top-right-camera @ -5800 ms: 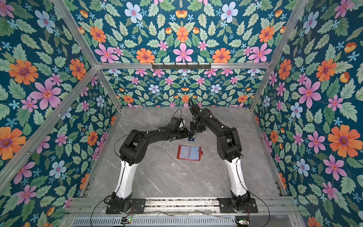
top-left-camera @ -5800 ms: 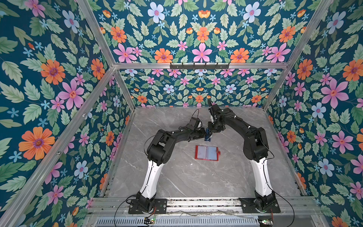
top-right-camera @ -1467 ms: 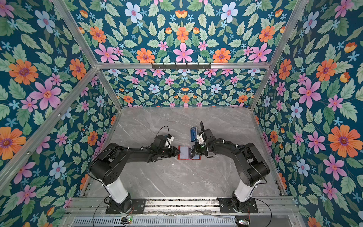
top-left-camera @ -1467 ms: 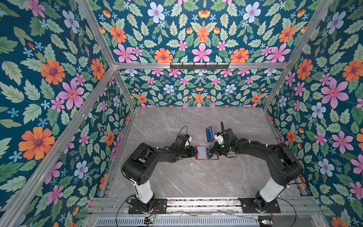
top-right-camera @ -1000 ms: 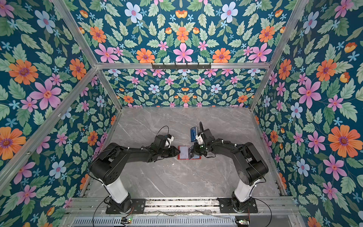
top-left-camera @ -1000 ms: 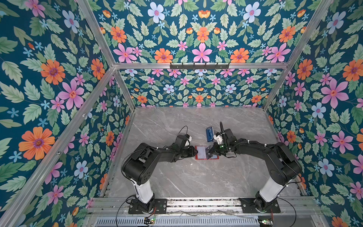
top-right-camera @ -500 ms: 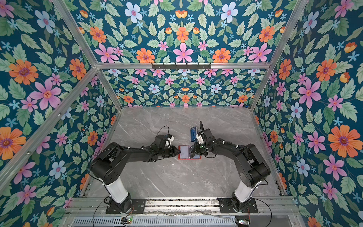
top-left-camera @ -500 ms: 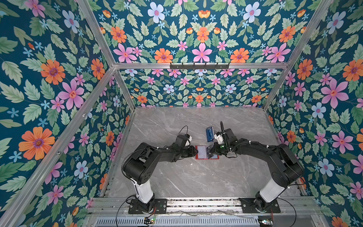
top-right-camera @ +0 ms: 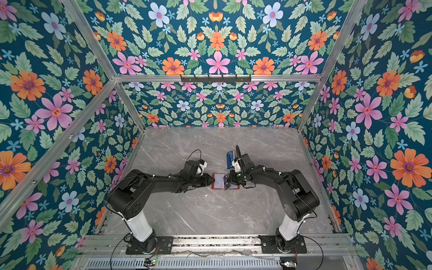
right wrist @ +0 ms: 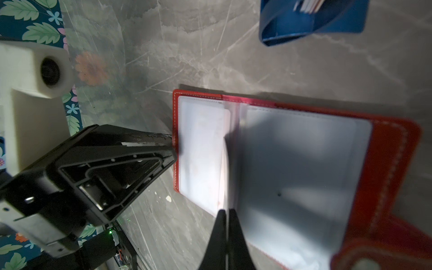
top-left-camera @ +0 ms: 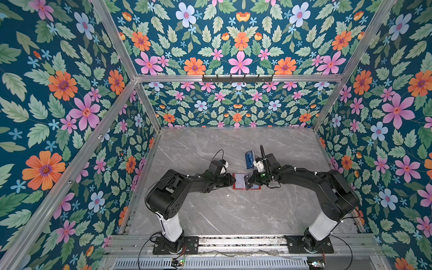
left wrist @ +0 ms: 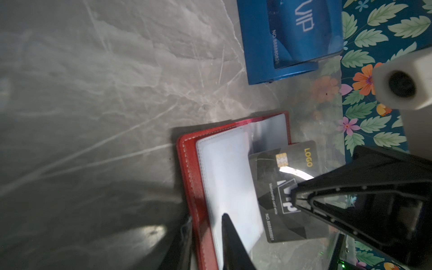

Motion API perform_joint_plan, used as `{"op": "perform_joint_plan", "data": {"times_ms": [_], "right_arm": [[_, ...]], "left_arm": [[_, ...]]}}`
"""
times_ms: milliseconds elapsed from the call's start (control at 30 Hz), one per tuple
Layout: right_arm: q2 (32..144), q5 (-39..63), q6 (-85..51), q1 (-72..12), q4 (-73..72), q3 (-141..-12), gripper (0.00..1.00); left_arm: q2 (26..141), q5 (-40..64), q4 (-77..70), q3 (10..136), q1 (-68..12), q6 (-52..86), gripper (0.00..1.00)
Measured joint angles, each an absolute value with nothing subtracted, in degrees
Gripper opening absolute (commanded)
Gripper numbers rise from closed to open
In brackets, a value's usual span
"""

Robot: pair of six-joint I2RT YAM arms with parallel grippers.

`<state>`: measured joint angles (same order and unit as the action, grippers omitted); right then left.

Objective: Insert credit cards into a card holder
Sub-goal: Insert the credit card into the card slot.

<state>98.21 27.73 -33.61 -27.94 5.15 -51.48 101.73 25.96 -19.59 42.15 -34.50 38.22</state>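
- Wallet (top-left-camera: 239, 181) is lying open and flat on the table (top-left-camera: 210, 210), clear sleeves facing up, midway between the two arms.
- Left gripper (top-left-camera: 233, 181) is part open astride the wallet's outer red edge. In the left wrist view one finger (left wrist: 229, 233) is resting on the sleeve (left wrist: 224, 177), and the other is sitting just outside the stitched rim.
- Right gripper (right wrist: 226, 211) is clenching a dark card (left wrist: 280, 187), holding it on edge and tilted over the wallet's fold. Its gold chip and the word "LOGO" are showing.
- Card's leading edge is touching the sleeve nearer the left gripper; whether it is going inside, I cannot tell.
- Rack (top-left-camera: 249, 159), blue, is standing near the wallet on its far side, apart from it. It is holding a blue card (left wrist: 304, 30) and some pale ones (right wrist: 308, 5).
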Motion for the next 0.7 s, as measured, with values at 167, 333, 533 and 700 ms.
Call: {"op": "perform_joint_plan", "data": {"times_ms": [167,333,533,700], "right_arm": [[99.44,27.94,-33.63,-27.94,4.38,-51.81,0.0],[100.22,28.32,-33.87,-27.94,3.14,-51.9,0.0],[100.53,28.49,-34.92,-27.94,1.26,-51.37,0.0],[100.55,28.58,-35.81,-27.73,-0.36,-50.35,0.0]], "left_arm": [[101.73,25.96,-19.59,42.13,-34.5,38.22,0.24],[101.75,25.52,-19.46,42.04,-34.5,38.2,0.19],[101.82,25.32,-19.27,42.04,-34.5,38.2,0.14],[101.84,24.95,-19.03,42.04,-34.5,38.2,0.1]]}}
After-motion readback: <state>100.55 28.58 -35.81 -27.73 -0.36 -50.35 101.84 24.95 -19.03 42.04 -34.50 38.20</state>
